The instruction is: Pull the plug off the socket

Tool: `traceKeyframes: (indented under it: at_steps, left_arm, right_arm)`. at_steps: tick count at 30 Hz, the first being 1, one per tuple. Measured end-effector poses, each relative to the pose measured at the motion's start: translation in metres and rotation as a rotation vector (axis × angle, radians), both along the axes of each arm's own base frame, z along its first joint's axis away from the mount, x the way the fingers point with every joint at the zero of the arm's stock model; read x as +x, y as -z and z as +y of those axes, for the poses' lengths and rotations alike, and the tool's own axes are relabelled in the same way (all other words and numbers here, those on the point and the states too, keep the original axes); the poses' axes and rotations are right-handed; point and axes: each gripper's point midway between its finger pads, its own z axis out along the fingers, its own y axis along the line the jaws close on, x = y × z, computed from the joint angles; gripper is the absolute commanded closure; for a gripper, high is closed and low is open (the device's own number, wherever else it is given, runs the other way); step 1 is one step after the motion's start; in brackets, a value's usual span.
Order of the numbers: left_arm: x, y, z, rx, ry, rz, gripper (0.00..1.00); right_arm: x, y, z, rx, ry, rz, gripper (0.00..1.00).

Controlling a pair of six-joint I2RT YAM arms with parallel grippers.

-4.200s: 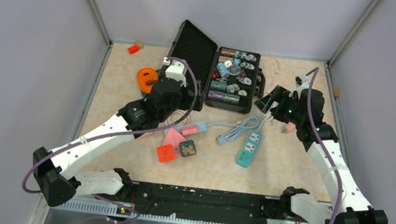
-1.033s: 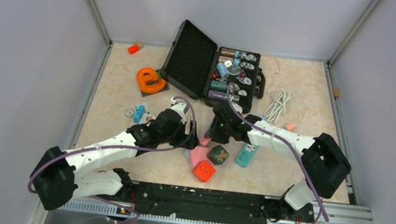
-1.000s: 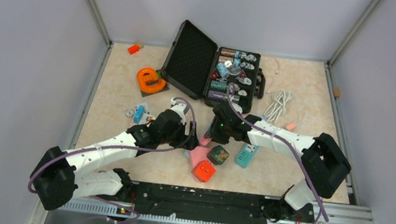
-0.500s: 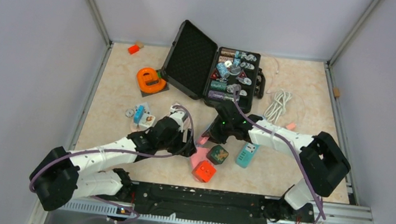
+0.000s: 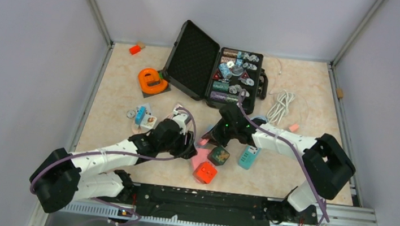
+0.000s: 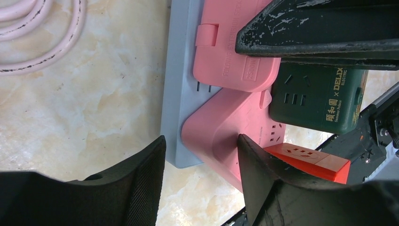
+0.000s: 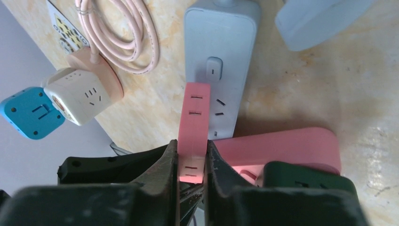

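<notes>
My right gripper is clamped on the pink plug, which juts out toward 12 o'clock and sits against the grey socket strip. My left gripper has its jaws apart, straddling that strip's end, with the plug at 1 o'clock of the gap.

— The pink plug?
— Smooth matt plastic, same as the grey power strip.
— And the table?
— Marble-patterned, faintly glossy. The pink cable looks smooth and rubbery.
</notes>
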Motion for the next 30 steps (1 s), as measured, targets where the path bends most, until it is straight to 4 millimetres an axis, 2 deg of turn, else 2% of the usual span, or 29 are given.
traceKeyframes:
  at_steps: [10, 19, 30]
  left_arm:
    - [0.006, 0.0, -0.005, 0.026, -0.008, 0.029, 0.55]
    - [0.008, -0.001, -0.01, 0.009, -0.046, 0.068, 0.59]
    - [0.009, -0.001, -0.011, -0.018, -0.094, 0.095, 0.61]
  right_arm:
    - [0.0, -0.002, -0.002, 0.013, 0.02, -0.004, 1.0]
    - [0.001, -0.004, -0.01, 0.034, 0.035, -0.018, 1.0]
    - [0.0, -0.007, -0.01, 0.102, 0.03, -0.034, 1.0]
